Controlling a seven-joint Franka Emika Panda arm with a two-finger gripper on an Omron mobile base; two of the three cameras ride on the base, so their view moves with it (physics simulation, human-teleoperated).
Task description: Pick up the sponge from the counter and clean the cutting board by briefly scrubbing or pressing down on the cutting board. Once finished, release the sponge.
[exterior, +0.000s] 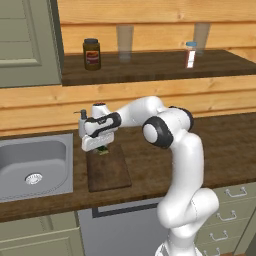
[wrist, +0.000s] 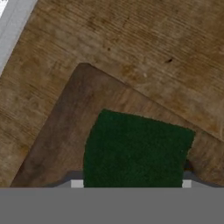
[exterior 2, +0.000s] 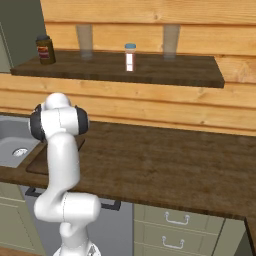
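You have the sponge (wrist: 138,148) right under the hand: in the hand view its dark green top sits at lower centre, over a corner of the cutting board (wrist: 65,127). In the left base view a sliver of green shows beneath the gripper (exterior: 101,148), at the far end of the board, left of centre, just right of the sink (exterior: 30,160).

The fingers seem to sit at the sponge's two sides, but the fingertips are cut off at the bottom edge, so I cannot tell whether they are clamped on it or merely straddling it.

Expect the sponge to be light and soft. It will squash under a firm grip and may tilt, so take it across its short sides, low and centred. On the board, press straight down; the wooden surface (exterior: 220,145) looks stiff and should not shift much.
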